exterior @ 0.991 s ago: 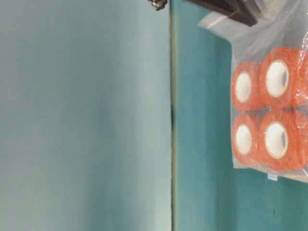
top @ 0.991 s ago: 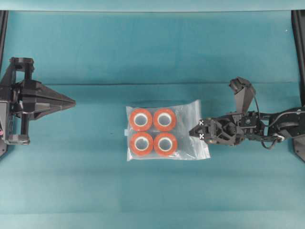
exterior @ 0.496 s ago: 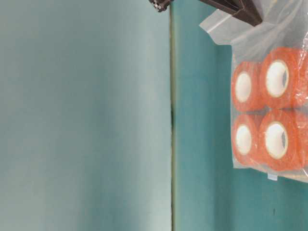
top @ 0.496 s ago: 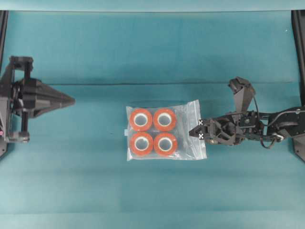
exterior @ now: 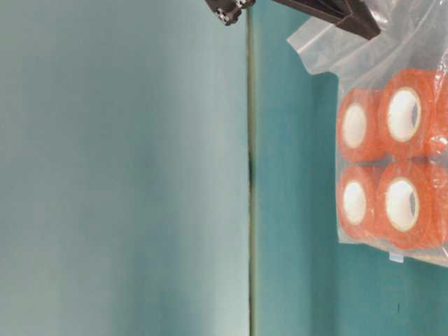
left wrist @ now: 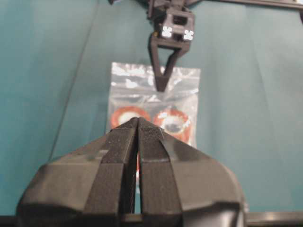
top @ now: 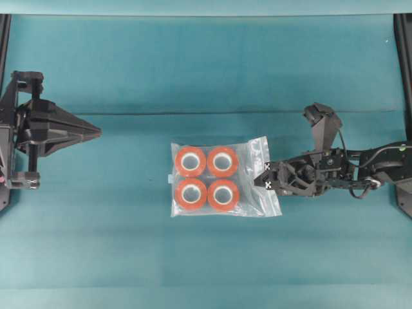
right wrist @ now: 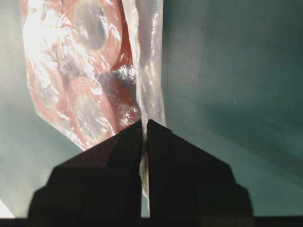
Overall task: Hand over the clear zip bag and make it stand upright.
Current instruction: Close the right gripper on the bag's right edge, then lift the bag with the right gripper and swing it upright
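Observation:
The clear zip bag (top: pixel 222 178) holds four orange-red tape rolls, two by two, and lies mid-table. My right gripper (top: pixel 268 176) is shut on the bag's right edge; in the right wrist view the plastic (right wrist: pixel 147 61) runs between the closed jaws of that gripper (right wrist: pixel 145 124). The bag's pinched end is raised a little in the table-level view (exterior: pixel 392 140). My left gripper (top: pixel 98 134) is shut and empty, far left of the bag. In the left wrist view it (left wrist: pixel 138 122) points at the bag (left wrist: pixel 154 101).
The teal table cloth (top: pixel 206 257) covers the whole surface, with a fold line (top: pixel 193 114) across it. Black frame posts (top: pixel 404 58) stand at the far corners.
My right gripper has closed on the bag's right edge and lifted that end slightly. The left gripper has drifted a little upward in the overhead view.

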`<move>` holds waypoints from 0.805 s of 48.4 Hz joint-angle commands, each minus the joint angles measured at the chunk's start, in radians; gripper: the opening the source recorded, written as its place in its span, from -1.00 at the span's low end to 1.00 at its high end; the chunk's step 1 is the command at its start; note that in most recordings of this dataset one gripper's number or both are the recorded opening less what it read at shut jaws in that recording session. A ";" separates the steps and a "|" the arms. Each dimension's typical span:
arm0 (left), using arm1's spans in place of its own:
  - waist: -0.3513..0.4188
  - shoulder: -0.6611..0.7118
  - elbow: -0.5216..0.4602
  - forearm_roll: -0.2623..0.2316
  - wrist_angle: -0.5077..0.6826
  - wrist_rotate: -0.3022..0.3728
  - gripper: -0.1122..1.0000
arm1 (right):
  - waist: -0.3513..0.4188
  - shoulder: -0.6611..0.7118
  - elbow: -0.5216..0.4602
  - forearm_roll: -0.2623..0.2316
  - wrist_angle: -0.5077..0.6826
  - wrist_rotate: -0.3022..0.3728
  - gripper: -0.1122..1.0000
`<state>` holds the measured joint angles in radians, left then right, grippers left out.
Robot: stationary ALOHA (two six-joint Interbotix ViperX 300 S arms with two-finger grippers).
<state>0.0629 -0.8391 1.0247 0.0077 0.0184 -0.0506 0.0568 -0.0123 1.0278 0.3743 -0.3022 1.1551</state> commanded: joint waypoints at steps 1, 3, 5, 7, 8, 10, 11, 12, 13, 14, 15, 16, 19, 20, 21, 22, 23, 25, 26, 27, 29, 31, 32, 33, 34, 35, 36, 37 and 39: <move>-0.003 0.002 -0.021 0.002 -0.015 0.006 -0.82 | -0.002 -0.014 -0.017 -0.003 -0.003 -0.015 -0.79; -0.003 0.000 -0.020 0.002 -0.021 0.009 -0.82 | -0.002 -0.014 -0.020 -0.003 -0.002 -0.017 -0.79; -0.003 0.002 -0.020 0.002 -0.023 0.011 -0.82 | -0.003 -0.014 -0.025 -0.003 -0.002 -0.017 -0.79; -0.003 0.002 -0.014 0.002 -0.025 0.011 -0.81 | -0.003 -0.018 -0.025 -0.003 -0.002 -0.017 -0.79; -0.003 0.003 -0.011 0.002 -0.028 0.011 -0.81 | -0.003 -0.020 -0.026 -0.003 -0.002 -0.015 -0.79; -0.002 0.005 -0.006 0.002 -0.035 0.008 -0.77 | -0.006 -0.025 -0.026 -0.003 0.000 -0.017 -0.79; -0.002 0.008 -0.003 0.002 -0.038 0.005 -0.75 | -0.009 -0.029 -0.026 -0.003 0.000 -0.017 -0.79; -0.003 0.009 0.000 0.002 -0.043 0.002 -0.73 | -0.011 -0.032 -0.026 -0.005 0.000 -0.017 -0.79; -0.003 0.011 0.002 0.002 -0.048 -0.003 -0.69 | -0.012 -0.038 -0.026 -0.005 0.003 -0.018 -0.79; -0.002 0.012 0.003 0.002 -0.049 -0.005 -0.65 | -0.014 -0.043 -0.026 -0.005 0.006 -0.021 -0.79; -0.003 0.015 0.005 0.002 -0.052 -0.006 -0.60 | -0.018 -0.051 -0.026 -0.005 0.015 -0.026 -0.79; -0.003 0.017 0.005 0.002 -0.052 -0.009 -0.55 | -0.020 -0.057 -0.028 -0.005 0.025 -0.028 -0.79; -0.003 0.023 0.005 0.002 -0.054 -0.011 -0.33 | -0.025 -0.075 -0.028 -0.005 0.061 -0.044 -0.79; -0.003 0.026 0.005 0.002 -0.052 -0.012 -0.24 | -0.025 -0.083 -0.029 -0.005 0.078 -0.054 -0.79; -0.003 0.029 0.005 0.002 -0.052 -0.011 -0.13 | -0.028 -0.092 -0.032 -0.005 0.100 -0.061 -0.79; -0.003 0.029 0.003 0.002 -0.052 -0.011 -0.03 | -0.029 -0.101 -0.035 -0.008 0.123 -0.072 -0.79; -0.003 0.032 0.005 0.002 -0.054 -0.008 0.08 | -0.034 -0.110 -0.040 -0.009 0.150 -0.084 -0.79; -0.003 0.035 0.005 0.002 -0.054 -0.002 0.31 | -0.043 -0.133 -0.052 -0.023 0.221 -0.112 -0.79; -0.003 0.037 0.005 0.002 -0.052 -0.002 0.42 | -0.049 -0.147 -0.061 -0.031 0.262 -0.132 -0.79; -0.003 0.038 0.005 0.002 -0.054 -0.002 0.53 | -0.057 -0.160 -0.072 -0.037 0.307 -0.149 -0.79; -0.003 0.041 0.003 0.002 -0.054 -0.002 0.72 | -0.075 -0.184 -0.092 -0.051 0.397 -0.186 -0.79; -0.003 0.048 0.003 0.002 -0.054 0.002 0.85 | -0.094 -0.206 -0.118 -0.064 0.477 -0.224 -0.79; -0.003 0.051 0.003 0.002 -0.054 0.002 0.86 | -0.107 -0.222 -0.133 -0.069 0.528 -0.249 -0.79; -0.003 0.052 0.003 0.002 -0.054 0.002 0.86 | -0.117 -0.232 -0.143 -0.071 0.558 -0.267 -0.79; -0.003 0.055 0.002 0.002 -0.054 0.002 0.84 | -0.126 -0.241 -0.152 -0.072 0.584 -0.285 -0.79; -0.003 0.058 0.002 0.002 -0.054 0.002 0.83 | -0.135 -0.250 -0.158 -0.072 0.606 -0.304 -0.79; -0.003 0.061 0.002 0.002 -0.052 0.002 0.81 | -0.143 -0.259 -0.166 -0.072 0.626 -0.318 -0.79; -0.003 0.064 0.003 0.002 -0.054 0.002 0.80 | -0.150 -0.268 -0.173 -0.072 0.638 -0.328 -0.79; -0.003 0.071 0.002 0.002 -0.052 0.002 0.79 | -0.163 -0.284 -0.183 -0.072 0.658 -0.351 -0.79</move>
<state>0.0614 -0.7777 1.0416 0.0077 -0.0261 -0.0506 -0.0828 -0.2531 0.8851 0.3053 0.3037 0.8514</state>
